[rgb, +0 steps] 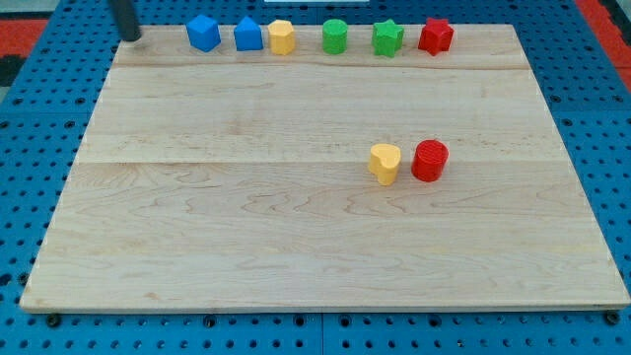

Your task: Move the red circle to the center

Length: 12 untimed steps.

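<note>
And here's the board (296,247), pale wood, laid over a blue pegboard base (39,148). The red circle (430,161) sits right of middle, about three o'clock from the board's centre: a short, stubby cylinder, flat round top, bright red all over, standing upright. Just beside it at its nine o'clock is a yellow block (385,163), heart-shaped as far as I can make out; the two look nearly touching, though I can't tell whether a sliver of gap remains.

Up along the view's top edge, a row of six! From the view's left: a blue block (203,33), angular, shape hard to pin down; a blue house-like block (248,35); a yellow block with flat facets (282,37), touching or almost touching that blue one; a green round-ish block (335,36); a green star (387,38); and a red star (435,35) at the row's right end.

My tip (129,37) is way over at the view's top-left corner, ten o'clock from the board's centre, just off the board's corner, well apart from the red circle and left of the whole row. There are no jaws to report on here: it's a plain dark rod, touching no block.
</note>
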Motion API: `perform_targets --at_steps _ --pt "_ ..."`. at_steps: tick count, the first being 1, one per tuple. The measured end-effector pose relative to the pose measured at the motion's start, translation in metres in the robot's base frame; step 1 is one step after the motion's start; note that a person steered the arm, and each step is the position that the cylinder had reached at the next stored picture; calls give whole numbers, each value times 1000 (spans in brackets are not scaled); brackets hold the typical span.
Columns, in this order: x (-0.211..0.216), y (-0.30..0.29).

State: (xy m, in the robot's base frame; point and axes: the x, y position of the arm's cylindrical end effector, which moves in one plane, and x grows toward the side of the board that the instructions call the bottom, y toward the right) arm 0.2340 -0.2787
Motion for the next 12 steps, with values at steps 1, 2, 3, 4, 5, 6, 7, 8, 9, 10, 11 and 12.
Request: perform_targets --at_steps 1,2,3,4,5,6,7,8,9,10,11,12 --pt "-13 20" --pt "-33 51" --pt "-35 91" --pt "-32 96" --pt "-13 58" --pt "60 150" --pt "86 282" --pt "107 399" --pt "150 457" --pt "209 487" --pt "219 388" --pt "168 245"
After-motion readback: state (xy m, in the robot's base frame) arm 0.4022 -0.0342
